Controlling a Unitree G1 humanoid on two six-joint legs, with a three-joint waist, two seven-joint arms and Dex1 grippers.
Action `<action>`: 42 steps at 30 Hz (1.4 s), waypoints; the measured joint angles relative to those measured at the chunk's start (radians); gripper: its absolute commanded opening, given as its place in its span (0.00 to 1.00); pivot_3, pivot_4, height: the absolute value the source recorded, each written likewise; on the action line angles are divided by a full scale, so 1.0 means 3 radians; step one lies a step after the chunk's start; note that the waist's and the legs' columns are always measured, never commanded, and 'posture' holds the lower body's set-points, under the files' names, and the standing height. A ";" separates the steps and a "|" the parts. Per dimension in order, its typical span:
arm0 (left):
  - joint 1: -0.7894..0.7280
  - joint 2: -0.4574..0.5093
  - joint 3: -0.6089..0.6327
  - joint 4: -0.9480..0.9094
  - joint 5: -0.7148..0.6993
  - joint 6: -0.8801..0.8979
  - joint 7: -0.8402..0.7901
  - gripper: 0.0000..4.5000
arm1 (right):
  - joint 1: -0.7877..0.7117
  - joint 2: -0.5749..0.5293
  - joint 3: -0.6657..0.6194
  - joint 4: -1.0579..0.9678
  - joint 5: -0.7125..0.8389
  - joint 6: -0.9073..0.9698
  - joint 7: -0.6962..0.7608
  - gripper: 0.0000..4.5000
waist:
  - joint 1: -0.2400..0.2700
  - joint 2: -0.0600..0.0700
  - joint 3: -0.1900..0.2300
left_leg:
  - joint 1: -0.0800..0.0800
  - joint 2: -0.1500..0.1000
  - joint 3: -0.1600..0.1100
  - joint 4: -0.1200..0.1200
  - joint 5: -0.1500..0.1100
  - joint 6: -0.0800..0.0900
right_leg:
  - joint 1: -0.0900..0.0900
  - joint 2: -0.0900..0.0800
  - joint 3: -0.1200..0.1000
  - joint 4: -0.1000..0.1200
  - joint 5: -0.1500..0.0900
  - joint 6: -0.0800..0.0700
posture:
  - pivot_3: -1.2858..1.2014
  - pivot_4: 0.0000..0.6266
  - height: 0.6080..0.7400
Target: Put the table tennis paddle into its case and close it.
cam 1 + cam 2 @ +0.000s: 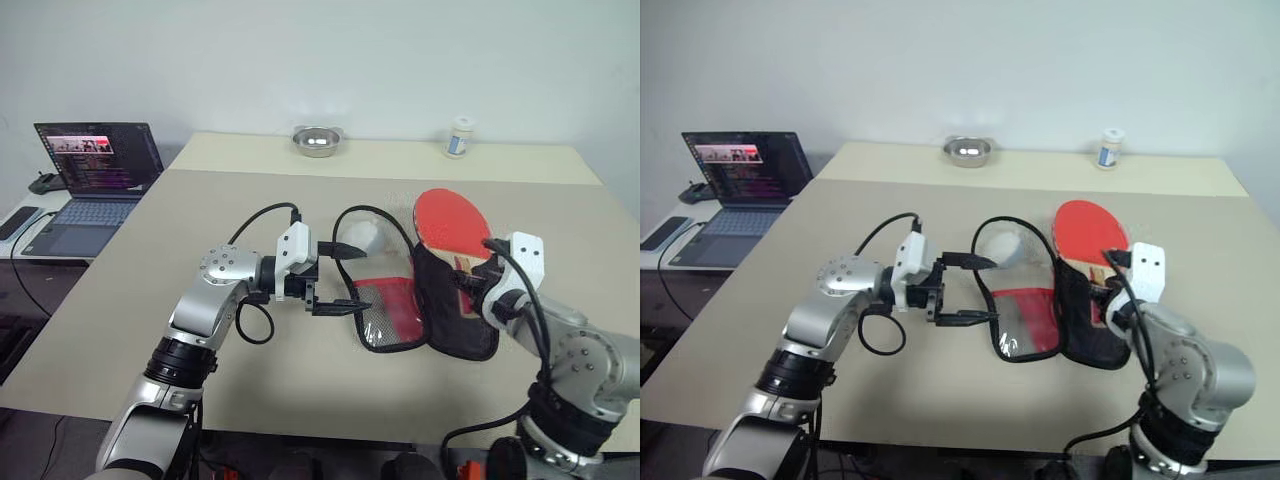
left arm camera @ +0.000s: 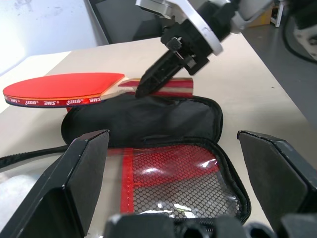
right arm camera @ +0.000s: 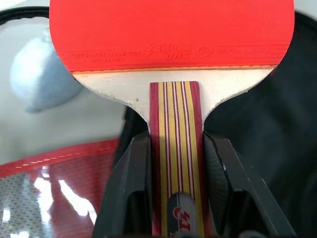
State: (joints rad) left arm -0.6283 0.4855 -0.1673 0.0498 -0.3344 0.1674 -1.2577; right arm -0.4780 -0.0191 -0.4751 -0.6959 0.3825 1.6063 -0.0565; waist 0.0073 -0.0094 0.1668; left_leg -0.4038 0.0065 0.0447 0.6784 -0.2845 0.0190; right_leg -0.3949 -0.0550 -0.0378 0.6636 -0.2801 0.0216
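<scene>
The right gripper (image 3: 176,171) clamped the table tennis paddle (image 1: 450,222) by its handle, the handle's end sticking out past the fingers; the case (image 1: 425,312) lay unzipped beneath. The left gripper (image 1: 345,277) gaped wide, perhaps just touching the case's mesh flap.

the case (image 1: 420,315) lies open near the middle of the surface (image 1: 150,300), toward its near edge, with the table tennis paddle (image 1: 450,222) above its right half, handle clamped in the right tool (image 1: 478,283) and head pointing to the far edge. the left tool (image 1: 340,280), fingers spread, sits just left of the case's left half. a bowl (image 1: 317,141) and a small jar (image 1: 459,138) stand along the far edge, and a laptop (image 1: 95,175) rests on a lower desk off the left edge.
</scene>
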 measured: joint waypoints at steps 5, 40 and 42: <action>0.0000 -0.0006 0.0000 0.0000 0.0001 0.0000 0.0000 1.00 | 0.0141 0.0120 0.0055 -0.0028 -0.0177 -0.0008 -0.0081 0.24 | -0.0017 0.0000 0.0000 | 0.0000 0.0001 0.0000 -0.0001 0.0000 0.0000 | -0.0004 0.0002 0.0001 0.0004 0.0000 0.0000 | 0.52 0.24 1.00; 0.0046 -0.0027 -0.0006 -0.0006 0.0003 0.0000 0.0008 1.00 | 0.0446 0.0159 0.0381 0.0315 -0.0581 -0.0450 -0.0037 0.24 | -0.0043 0.0000 0.0000 | 0.0003 0.0003 0.0002 -0.0002 0.0000 0.0000 | -0.0003 0.0005 0.0002 0.0005 -0.0001 0.0000 | 0.52 0.24 1.00; 0.0046 -0.0029 -0.0006 -0.0006 0.0003 0.0000 0.0007 1.00 | 0.0457 0.0160 0.0384 0.0304 -0.0584 -0.0450 -0.0037 0.24 | -0.0043 0.0000 0.0000 | 0.0003 0.0003 0.0002 -0.0002 0.0000 0.0000 | -0.0003 0.0005 0.0002 0.0005 -0.0001 0.0000 | 0.52 0.24 1.00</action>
State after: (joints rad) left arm -0.6144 0.4769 -0.1692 0.0479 -0.3334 0.1675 -1.2555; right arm -0.3409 0.0288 -0.3599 -0.6046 0.2074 1.4712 -0.0675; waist -0.0056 -0.0094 0.1668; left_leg -0.4030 0.0075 0.0452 0.6779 -0.2844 0.0189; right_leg -0.3958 -0.0535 -0.0373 0.6650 -0.2803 0.0216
